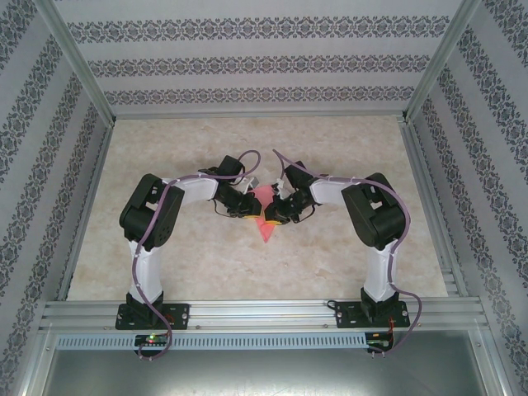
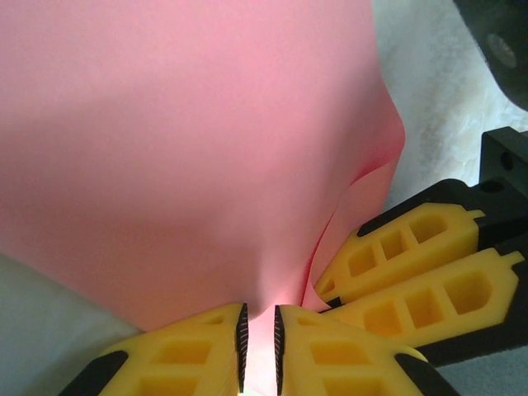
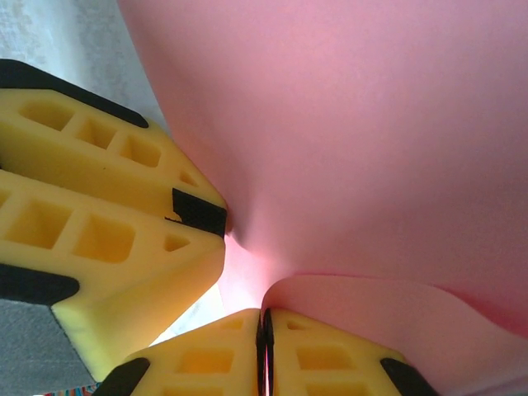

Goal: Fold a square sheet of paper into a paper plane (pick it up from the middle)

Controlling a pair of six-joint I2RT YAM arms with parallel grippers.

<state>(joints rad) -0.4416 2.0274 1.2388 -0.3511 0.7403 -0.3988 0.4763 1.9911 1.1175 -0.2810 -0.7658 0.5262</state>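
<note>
From above, both arms reach inward and meet over the middle of the table (image 1: 330, 148). The square sheet of paper (image 1: 266, 227) rests there on the table, buckled up, a pink corner pointing toward the table's near edge. The left gripper (image 1: 250, 211) and the right gripper (image 1: 269, 219) sit tip to tip over that same central patch, too small here to read their jaws.

In the left wrist view, the left gripper (image 2: 260, 346) has its ribbed pads nearly together with the pink sheet (image 2: 190, 148) running down between them, but it is not yet clamped on the paper. The right gripper (image 2: 324, 295) comes in just beside it, nipping a buckled fold. Pale table (image 2: 429, 82) shows behind the sheet.

In the right wrist view, the right gripper (image 3: 266, 346) is pressed closed with only a thin pink line between its pads, so it grips the sheet (image 3: 355, 132). A loose flap curls over its tip. The left gripper (image 3: 221, 227) is touching or nearly touching the paper's puckered neck, with table (image 3: 74, 41) beyond.

The risk, as I judge it: two pinches this close would leave little slack, so any pull apart or twist could tear the thin paper. The bulging panels could crease crookedly if pressed to the table, and the fingertips could knock each other.
</note>
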